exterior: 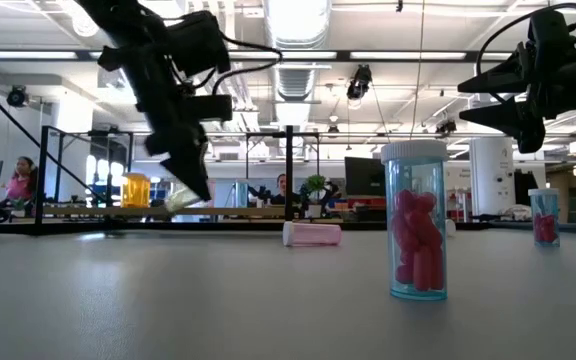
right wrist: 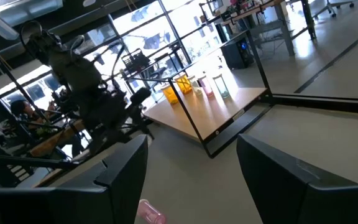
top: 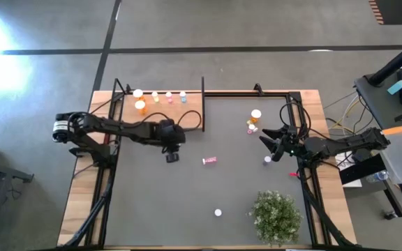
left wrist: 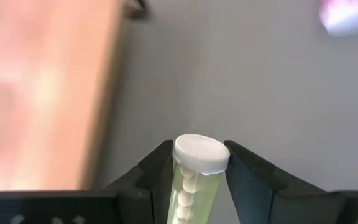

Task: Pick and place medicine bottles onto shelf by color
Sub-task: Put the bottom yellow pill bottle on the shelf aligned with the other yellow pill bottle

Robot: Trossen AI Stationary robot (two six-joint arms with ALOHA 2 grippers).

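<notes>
My left gripper hangs over the mat, just near of the shelf, shut on a yellow-green medicine bottle with a white cap. Orange, yellow, pink and blue bottles stand in a row along the shelf's far edge. A pink bottle lies on its side at mid-mat. One orange bottle stands at the far right. My right gripper waits open beside it, nothing between its fingers. My left gripper pinches the yellow-green bottle's body just under its white cap between the two fingers. The bottle lies across the fingers, its body sticking out to the side. The fingers slant down toward the mat. In the low view the bottle hangs clear of the table.
A clear blue bottle of pink pills stands upright near the front edge, and another stands near my right gripper. A green bushy plant fills the near right corner. A black frame rises at the shelf's right side.
</notes>
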